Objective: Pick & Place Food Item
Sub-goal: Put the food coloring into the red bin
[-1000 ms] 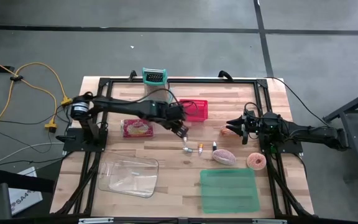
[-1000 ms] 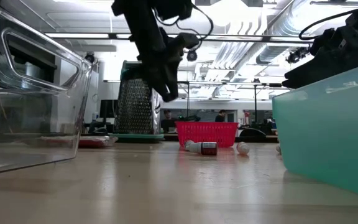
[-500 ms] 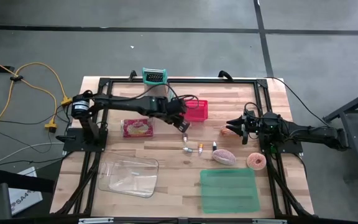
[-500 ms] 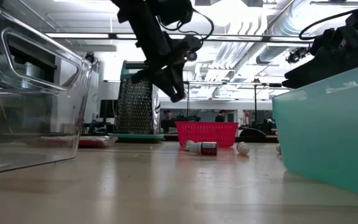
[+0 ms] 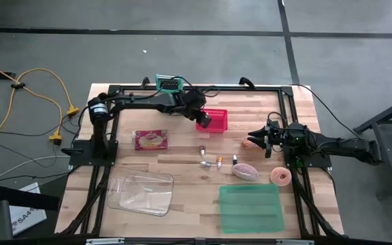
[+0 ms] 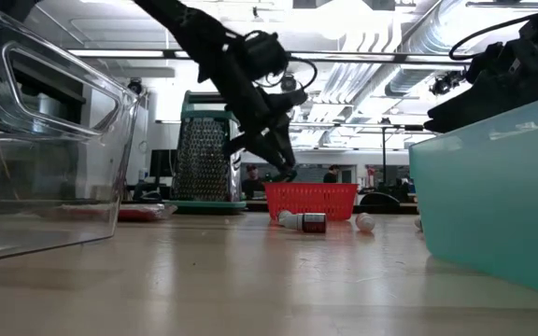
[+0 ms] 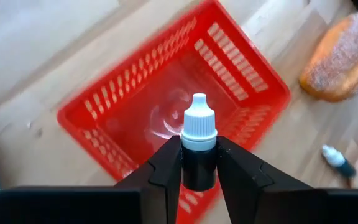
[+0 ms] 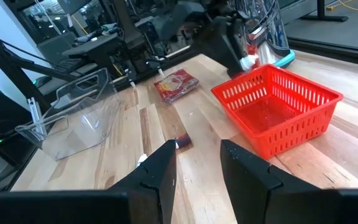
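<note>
My left gripper (image 5: 203, 121) is shut on a small dark bottle with a white cap (image 7: 199, 134). It hangs over the red slatted basket (image 7: 166, 118), which stands on the table toward the far edge (image 5: 218, 120). In the low view the gripper (image 6: 283, 170) slants down just above the basket's rim (image 6: 311, 189). My right gripper (image 5: 254, 141) waits at the table's right, fingers apart with nothing between them (image 8: 197, 168). A brown bread piece (image 5: 249, 143) lies right beside it. My left gripper pinches the bottle's dark body (image 7: 199, 168), just below the white cap, between its two fingers (image 7: 166, 171). The fingers slant down from the table's left. The capped end sticks out past the fingertips, and the bottle is lifted clear, above the basket's inside.
Four more small bottles (image 5: 209, 163) (image 5: 235, 160), a pink bun (image 5: 246, 171) and a doughnut (image 5: 280, 177) lie mid-table. A green bin (image 5: 250, 207) and a clear container (image 5: 141, 192) stand near the front edge. A red packet (image 5: 150, 139) and a grater (image 5: 169, 84) are on the left and far side.
My left gripper has swung from above the table's middle toward the far edge and a little right, sinking slightly and turning, until it hangs over the red basket. The bottle has stayed pinched between its fingers throughout.
</note>
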`<state>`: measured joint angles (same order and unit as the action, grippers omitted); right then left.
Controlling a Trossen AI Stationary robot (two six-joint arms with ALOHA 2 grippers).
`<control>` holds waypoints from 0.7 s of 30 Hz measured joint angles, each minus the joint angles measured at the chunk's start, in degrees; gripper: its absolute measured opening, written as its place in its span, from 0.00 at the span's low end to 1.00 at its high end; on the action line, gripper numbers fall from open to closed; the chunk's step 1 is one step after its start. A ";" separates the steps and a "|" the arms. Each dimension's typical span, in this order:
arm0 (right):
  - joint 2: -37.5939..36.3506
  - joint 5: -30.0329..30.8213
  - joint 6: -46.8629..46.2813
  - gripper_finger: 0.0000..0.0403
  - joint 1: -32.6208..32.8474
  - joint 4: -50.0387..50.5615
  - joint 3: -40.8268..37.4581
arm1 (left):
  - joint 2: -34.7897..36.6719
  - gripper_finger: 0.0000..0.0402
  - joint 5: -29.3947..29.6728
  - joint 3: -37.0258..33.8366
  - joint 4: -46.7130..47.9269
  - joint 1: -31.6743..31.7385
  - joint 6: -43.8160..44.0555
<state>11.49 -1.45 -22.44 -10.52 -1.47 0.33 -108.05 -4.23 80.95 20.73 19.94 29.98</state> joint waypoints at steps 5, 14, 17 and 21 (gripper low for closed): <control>0.00 0.00 0.00 0.28 0.00 0.00 0.00 | -0.63 0.22 -0.46 -0.03 0.48 0.68 -0.23; 0.00 0.00 0.00 0.28 0.01 -0.01 0.00 | -2.41 0.22 -1.13 0.02 0.47 0.79 -3.03; 0.00 -0.02 0.02 0.28 0.01 0.00 0.00 | -3.21 0.22 -1.49 0.04 0.01 0.64 -3.04; 0.00 -0.01 0.01 0.28 0.00 -0.01 0.00 | -3.33 0.22 -1.88 -0.05 0.31 0.53 -3.20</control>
<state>11.49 -1.46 -22.43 -10.51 -1.48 0.33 -111.38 -6.11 80.90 21.04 20.47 26.78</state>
